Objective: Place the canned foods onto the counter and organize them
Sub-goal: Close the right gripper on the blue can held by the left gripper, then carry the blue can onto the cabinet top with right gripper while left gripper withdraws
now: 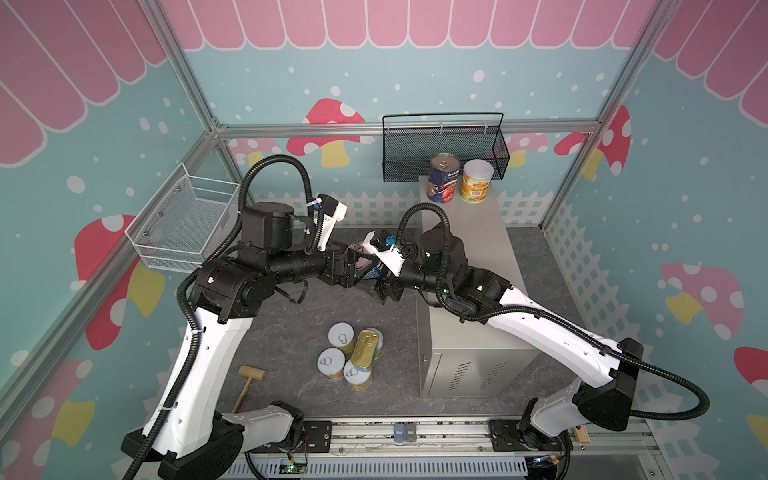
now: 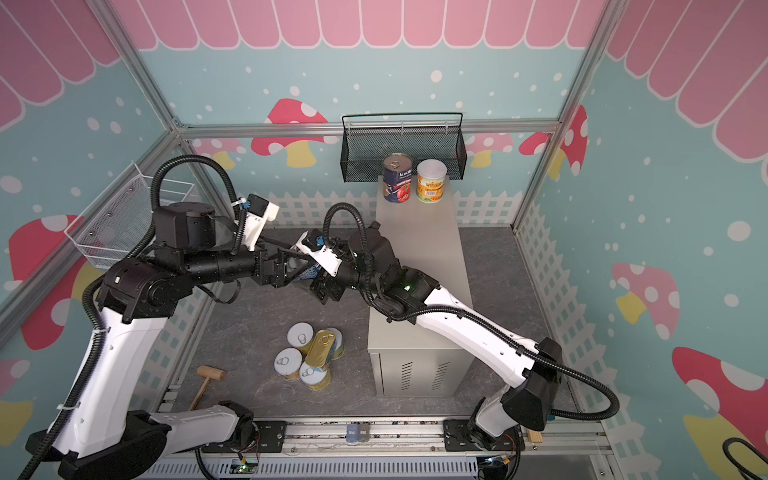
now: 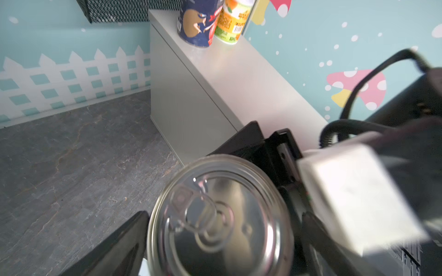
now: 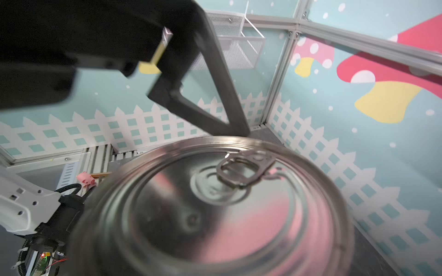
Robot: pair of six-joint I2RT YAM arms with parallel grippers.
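Left gripper point(image 1: 359, 268) and right gripper point(image 1: 385, 291) meet in the air, both around one lifted blue can point(image 3: 220, 219). Left jaws stand wide on each side of it. I cannot tell if they squeeze it or only sit beside it. Right jaws look closed on it.

The big grey counter point(image 1: 490, 216) stands under the right arm. At its far end a second blue can point(image 1: 444, 178) and a yellow can point(image 1: 476, 183) stand upright, side by side. Down on the dark floor point(image 1: 282, 332) four short yellow cans point(image 1: 340, 336) huddle together, and the gold tin point(image 1: 365, 347) leans on top of them.

I think this is the passing step, where one arm gives the can to the other. Next, the right arm should carry it over the counter. It should set it upright beside those two cans without bumping them.
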